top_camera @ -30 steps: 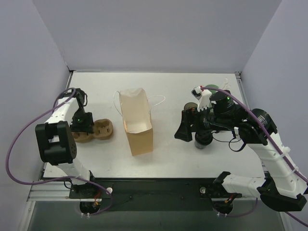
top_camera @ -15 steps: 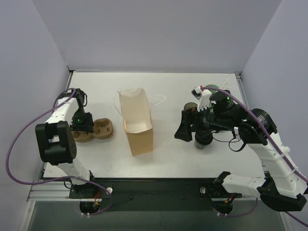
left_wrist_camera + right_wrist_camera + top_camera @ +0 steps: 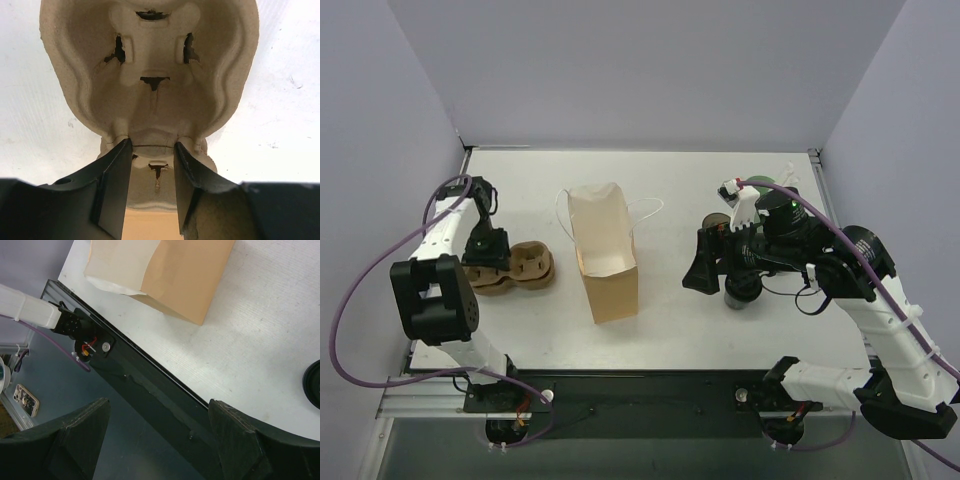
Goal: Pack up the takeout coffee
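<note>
**Left end effector gripping the pulp tray, coffee standing at 3 o'clock from the bag**

We are seeing the left end effector (image 3: pixel 150 150) (image 3: pixel 485 255) gripping the brown pulp tray (image 3: pixel 150 60) (image 3: pixel 525 270), its fingers partly closed and pressing on either side of the tray's middle ridge, at 9 o'clock from the tan paper bag (image 3: pixel 605 260) (image 3: pixel 165 275). The right end effector (image 3: pixel 159 405) (image 3: pixel 698 265) is hanging with its fingers spread wide, holding nothing. The takeout coffee (image 3: pixel 717 222) (image 3: pixel 314 385) is standing on the counter (image 3: pixel 670 320), just beside the right end effector at its 4 o'clock side, partly hidden.

One paper bag (image 3: pixel 613 292), one pulp tray (image 3: pixel 527 268), one takeout coffee (image 3: pixel 741 292)
</note>
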